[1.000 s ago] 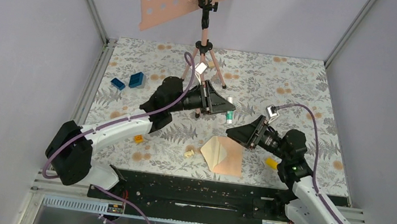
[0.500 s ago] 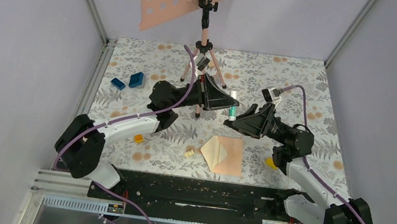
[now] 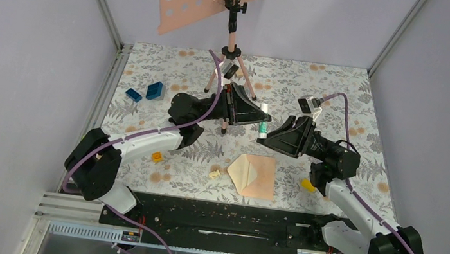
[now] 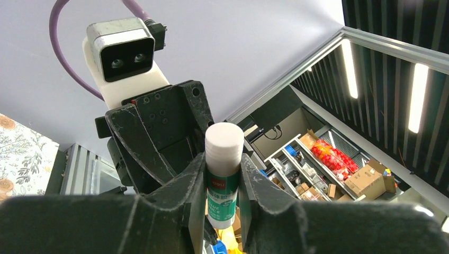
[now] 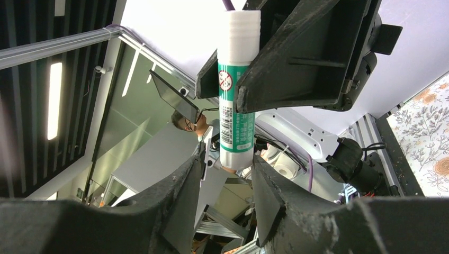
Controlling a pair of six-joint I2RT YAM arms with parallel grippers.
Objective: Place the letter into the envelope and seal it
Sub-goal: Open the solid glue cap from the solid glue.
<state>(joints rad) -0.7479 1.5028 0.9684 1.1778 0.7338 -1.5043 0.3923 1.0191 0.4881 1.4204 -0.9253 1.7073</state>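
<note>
Both arms were raised, tips facing. Left gripper (image 4: 222, 172) clamped glue stick (image 4: 224, 151). Right gripper (image 5: 225, 177) straddled stick's other end, gap showing, not clamped. Envelope (image 3: 254, 176) lay on table (image 3: 343, 96) below, clear of both.

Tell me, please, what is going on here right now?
The left end effector is clamped on a glue stick, holding it up above the table. The right end effector has its jaws set either side of the stick's other end; whether they grip it yet is unclear. The envelope lies on the table near the arms, untouched.
</note>
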